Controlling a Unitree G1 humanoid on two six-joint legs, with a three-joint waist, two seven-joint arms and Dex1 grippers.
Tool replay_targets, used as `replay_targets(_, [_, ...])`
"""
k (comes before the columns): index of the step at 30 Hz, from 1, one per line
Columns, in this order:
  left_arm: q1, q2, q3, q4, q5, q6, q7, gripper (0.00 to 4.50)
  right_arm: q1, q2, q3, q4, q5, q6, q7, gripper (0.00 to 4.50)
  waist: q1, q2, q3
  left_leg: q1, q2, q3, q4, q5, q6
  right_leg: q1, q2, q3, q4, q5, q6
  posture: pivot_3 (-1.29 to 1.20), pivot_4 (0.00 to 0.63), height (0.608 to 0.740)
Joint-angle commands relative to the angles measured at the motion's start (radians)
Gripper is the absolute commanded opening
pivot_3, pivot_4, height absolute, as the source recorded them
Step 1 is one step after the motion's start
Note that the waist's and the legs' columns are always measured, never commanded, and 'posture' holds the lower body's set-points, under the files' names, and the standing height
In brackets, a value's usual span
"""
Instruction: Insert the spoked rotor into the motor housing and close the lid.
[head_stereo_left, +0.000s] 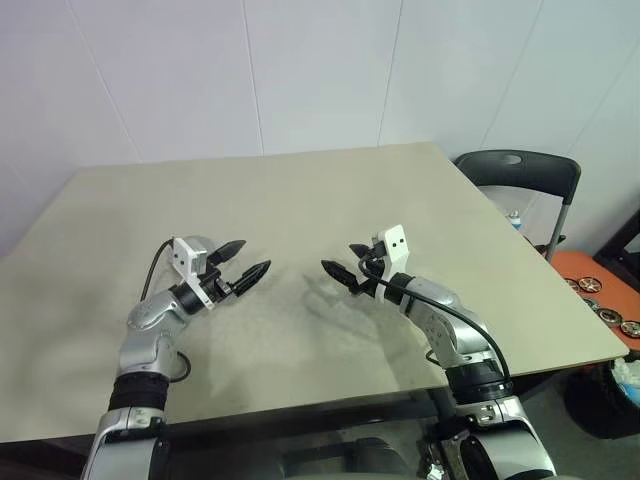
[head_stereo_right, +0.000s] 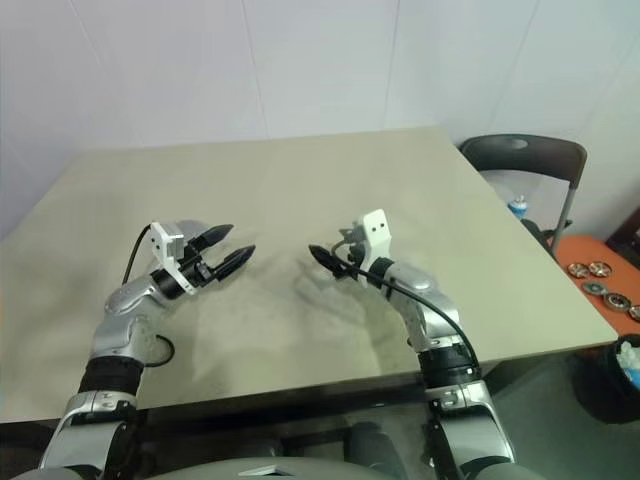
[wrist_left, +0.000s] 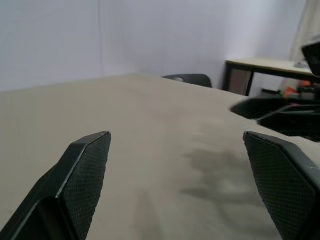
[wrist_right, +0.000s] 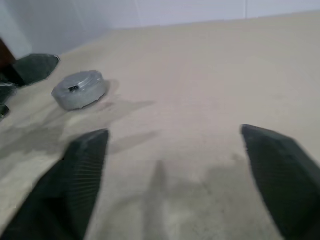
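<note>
My left gripper (head_stereo_left: 252, 257) and right gripper (head_stereo_left: 338, 257) hover well above the beige table (head_stereo_left: 300, 190), tips pointing at each other with a gap between them. Both stand open and hold nothing. In the right wrist view a squat round grey puck (wrist_right: 80, 90) lies on the table close to the left gripper's fingertip (wrist_right: 35, 67). Its flat grey top looks like the lid sitting on the motor housing, though I cannot tell for sure. The spoked rotor is hidden. The left wrist view shows the right gripper (wrist_left: 280, 112) ahead of my open left fingers (wrist_left: 85, 170).
A black chair (head_stereo_left: 520, 175) stands at the table's right side. Beyond it, an orange surface (head_stereo_left: 600, 290) carries several small round parts. The table's right edge runs close to my right arm. A second table (wrist_left: 265, 65) shows far off in the left wrist view.
</note>
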Motion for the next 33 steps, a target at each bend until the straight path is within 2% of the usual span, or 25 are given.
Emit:
replay_targets(1, [0.023,0.015,-0.016,-0.104,-0.004,0.04,0.017,4.5,-0.017,-0.01,0.006,0.008,-0.03,-0.041,0.009,4.45,0.009,0.0,0.0,0.0,0.0,0.0,0.0,0.0,0.0,0.0,0.0,0.0,-0.001,0.0,0.0,0.0,0.0,0.74])
replay_targets(13, [0.091,0.012,-0.033,-0.206,0.037,0.007,0.089,4.5,-0.111,0.005,0.073,0.173,-0.159,-0.181,0.03,4.45,0.029,0.002,0.001,0.001,0.0,0.0,0.0,0.0,0.001,0.003,0.0,-0.001,-0.005,0.0,0.0,0.0,0.0,0.74])
replay_targets(20, [0.097,-0.004,-0.049,-0.203,0.068,-0.03,0.132,4.5,-0.18,0.007,0.05,0.295,-0.187,-0.286,0.023,4.45,0.044,0.002,0.001,0.001,0.0,0.0,0.0,0.0,0.001,0.003,0.0,-0.002,-0.006,0.0,0.0,0.0,0.0,0.74])
replay_targets(26, [0.102,-0.005,-0.059,-0.185,0.07,-0.049,0.122,4.5,-0.169,-0.005,0.049,0.325,-0.21,-0.366,0.013,4.45,0.042,0.003,0.002,0.001,0.0,0.0,0.0,-0.001,0.001,0.003,0.0,-0.002,-0.006,0.0,0.0,0.0,0.0,0.74])
replay_targets(33, [0.077,-0.004,-0.086,-0.165,0.079,-0.051,0.101,4.5,-0.129,-0.005,0.017,0.276,-0.172,-0.34,0.038,4.45,0.041,0.003,0.002,0.001,0.0,0.0,0.0,-0.001,0.001,0.004,0.0,-0.002,-0.006,0.0,0.0,0.0,0.0,0.74])
